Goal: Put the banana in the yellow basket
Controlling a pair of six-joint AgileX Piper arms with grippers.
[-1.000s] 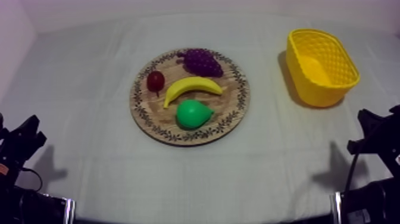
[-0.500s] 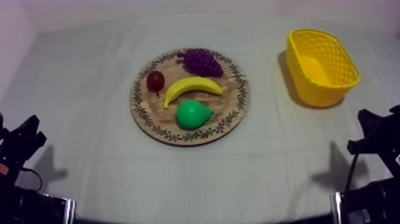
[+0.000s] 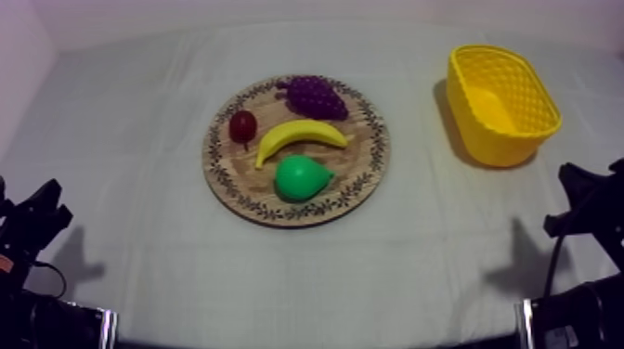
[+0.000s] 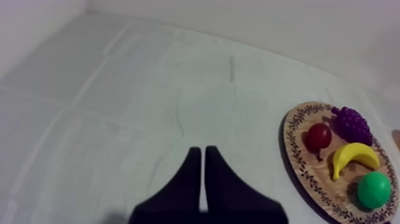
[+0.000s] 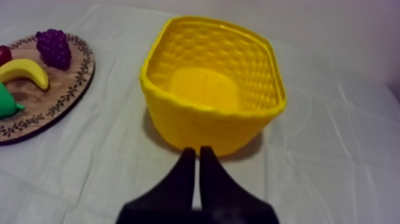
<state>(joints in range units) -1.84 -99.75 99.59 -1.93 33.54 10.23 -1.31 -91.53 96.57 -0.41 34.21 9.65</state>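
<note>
Our left gripper [image 4: 203, 154] sits low at the table's left side, fingers together on nothing. The banana [image 3: 299, 139] lies on the wooden board [image 3: 373, 153] between grapes [image 3: 316, 96] and pear [image 3: 299, 178]. Our right gripper [image 5: 198, 152], fingers likewise together, faces the yellow basket [image 5: 196, 122]. A grey-white cloth [image 3: 139, 139] covers the table.

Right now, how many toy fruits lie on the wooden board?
4: grapes at the board's far edge, small red fruit beside them, banana across the middle, pear at the near edge.
</note>
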